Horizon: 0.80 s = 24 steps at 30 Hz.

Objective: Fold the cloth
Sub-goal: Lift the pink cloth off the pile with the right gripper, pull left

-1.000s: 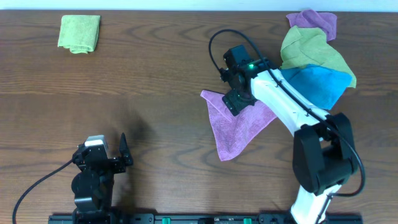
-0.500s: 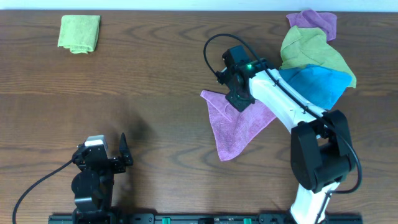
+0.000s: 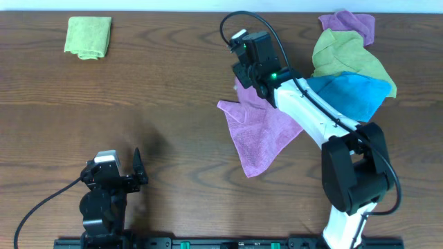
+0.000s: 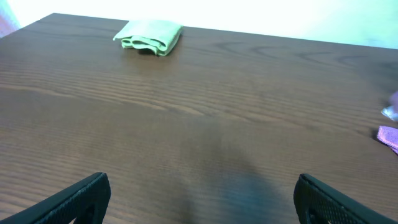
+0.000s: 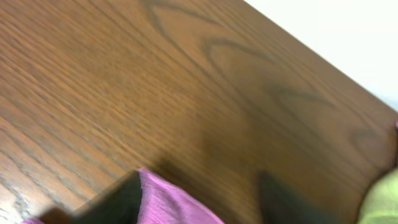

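The desk is showing dark, grained wood with a faint sheen. The cloth is looking soft and matt, as is the folded green cloth at upper left. The right arm is gleaming like smooth white plastic.

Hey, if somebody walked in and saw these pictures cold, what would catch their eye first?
Probably the pinkish-purple cloth, lying crumpled right of the middle of the table, with the right hand over its far edge, fingers apart. After that, the bright heap of lime-green, blue and violet cloths at the far right, and the folded green cloth alone at the far left.
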Available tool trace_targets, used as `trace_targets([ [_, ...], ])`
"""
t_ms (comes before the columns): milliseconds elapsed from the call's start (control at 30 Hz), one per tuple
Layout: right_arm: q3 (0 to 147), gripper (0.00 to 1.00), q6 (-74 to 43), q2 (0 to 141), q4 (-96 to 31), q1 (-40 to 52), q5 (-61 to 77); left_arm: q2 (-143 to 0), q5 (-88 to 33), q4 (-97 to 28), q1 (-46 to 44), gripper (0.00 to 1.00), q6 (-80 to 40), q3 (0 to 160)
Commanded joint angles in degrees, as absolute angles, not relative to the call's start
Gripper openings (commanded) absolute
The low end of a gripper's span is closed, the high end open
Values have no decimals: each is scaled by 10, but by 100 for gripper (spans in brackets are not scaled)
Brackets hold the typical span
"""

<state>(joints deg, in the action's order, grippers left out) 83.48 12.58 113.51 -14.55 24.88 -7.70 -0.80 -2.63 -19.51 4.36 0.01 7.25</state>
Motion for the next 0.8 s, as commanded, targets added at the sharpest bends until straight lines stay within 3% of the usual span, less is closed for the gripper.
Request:
trace_targets([
  [0,835,88,94,1136,-150,247,-60,-6,-26,-200,45,95,0,60],
  [33,835,97,92,1136,-162,245,-65,-6,-26,-200,45,95,0,60],
  [100,835,99,85,1136,-194,242,-78,-6,-26,-200,45,95,0,60],
  [133,835,96,81,1136,-223,240,-84,-6,-26,-200,45,95,0,60],
  [167,835,87,79,1136,-253,239,-84,-6,-26,-200,45,96,0,60],
  [200,835,64,67,1136,-291,239,-84,-6,-26,-200,45,95,0,60],
  [233,835,31,45,1136,-323,240,-84,-6,-26,-200,45,96,0,60],
  [267,835,6,29,1136,-340,240,-83,-6,-26,-200,45,95,0,60],
  [300,835,1,1,1135,-360,241,-83,-6,-26,-200,45,95,0,60],
  [600,829,1,-58,1076,-479,229,-77,-6,-26,-200,45,95,0,60],
  [767,752,2,-77,1076,-436,209,-41,-6,-26,-200,45,96,0,60],
])
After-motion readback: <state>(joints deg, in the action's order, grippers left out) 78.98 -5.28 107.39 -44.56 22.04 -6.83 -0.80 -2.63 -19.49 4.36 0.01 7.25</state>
